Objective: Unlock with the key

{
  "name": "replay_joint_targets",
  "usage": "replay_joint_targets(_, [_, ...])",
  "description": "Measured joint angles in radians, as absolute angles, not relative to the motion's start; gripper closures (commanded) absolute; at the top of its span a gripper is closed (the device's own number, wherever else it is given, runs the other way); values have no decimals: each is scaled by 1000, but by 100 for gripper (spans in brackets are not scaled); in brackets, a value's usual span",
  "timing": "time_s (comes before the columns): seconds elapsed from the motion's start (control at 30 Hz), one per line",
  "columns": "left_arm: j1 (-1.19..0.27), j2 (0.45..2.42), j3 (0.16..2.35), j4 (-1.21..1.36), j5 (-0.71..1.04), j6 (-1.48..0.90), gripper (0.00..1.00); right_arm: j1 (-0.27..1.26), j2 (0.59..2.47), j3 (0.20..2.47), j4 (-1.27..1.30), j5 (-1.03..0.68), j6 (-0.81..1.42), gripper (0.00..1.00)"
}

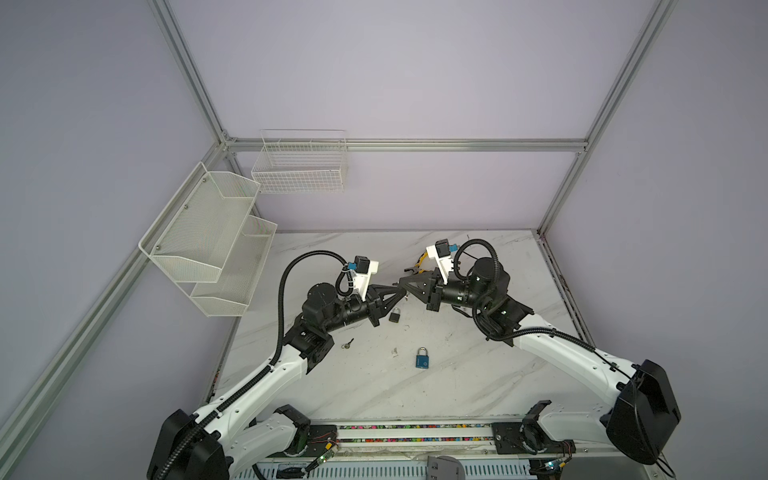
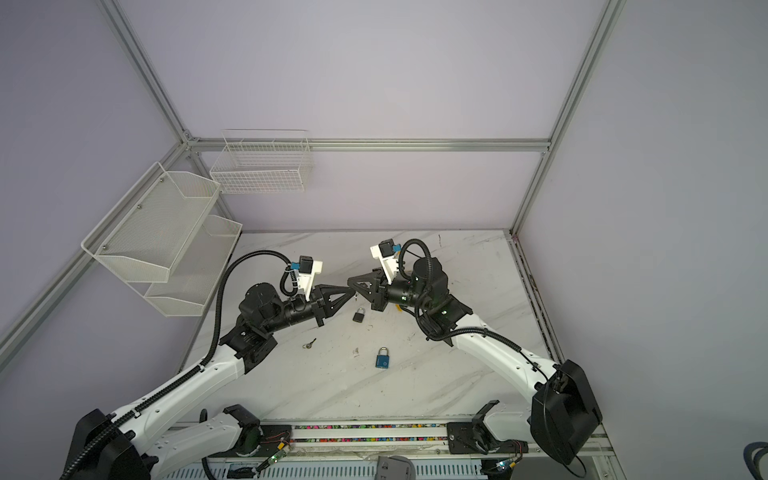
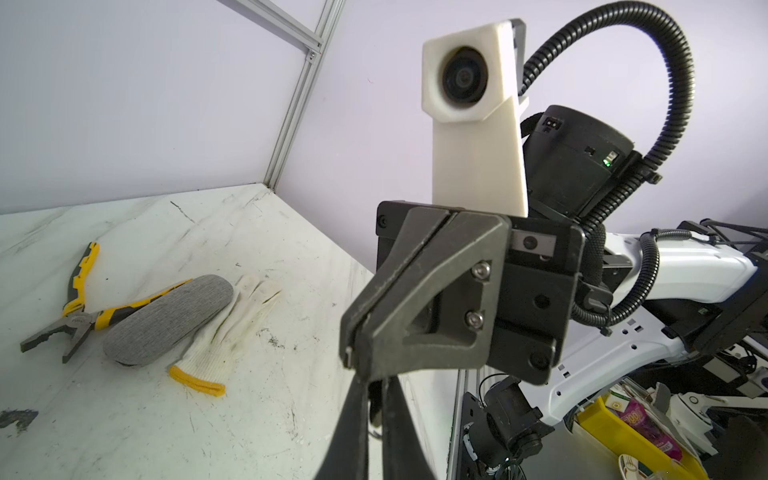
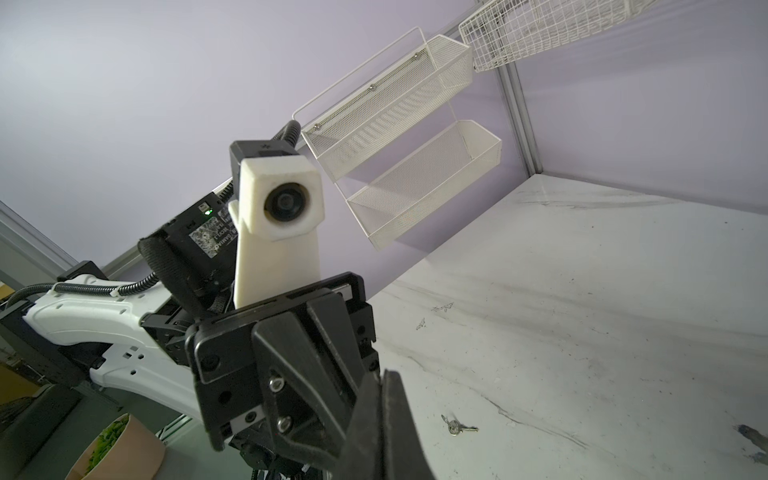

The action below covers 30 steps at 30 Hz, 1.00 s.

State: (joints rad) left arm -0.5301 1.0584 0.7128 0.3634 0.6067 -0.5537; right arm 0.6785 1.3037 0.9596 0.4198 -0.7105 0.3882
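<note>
Our left gripper (image 1: 402, 293) and right gripper (image 1: 404, 282) have their jaws shut, tips nearly meeting, we think to pass something small we cannot make out. The dark padlock (image 1: 395, 316) lies just below them, a key (image 1: 347, 343) to the left of the left jaws.

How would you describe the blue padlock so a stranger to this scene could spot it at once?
Start at the white marble table and look near its middle. The blue padlock lies flat there, nearer the front edge than the dark padlock. Its bright blue body alone sets it apart.
</note>
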Motion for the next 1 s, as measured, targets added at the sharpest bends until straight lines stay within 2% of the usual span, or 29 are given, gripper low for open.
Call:
replay_joint_targets(0.07, [-529,1061,713,379,609,-567,100,677,1304,959,430,-714,389,100])
replay_joint_targets(0.33, [-526,1080,714,423,617,-591,100,672,1304,960,451,-712,390,100])
replay_joint_targets(0.77, [-533,1080,714,444,562,-591,100,672,1304,961,465,-699,420,70])
replay_joint_targets(0.9, [-533,1080,714,457,542,-592,100,665,1304,967,469,-696,437,67])
replay_joint_targets(1.0, [-533,1080,714,467,524,-595,100,658,1304,971,474,-696,455,61])
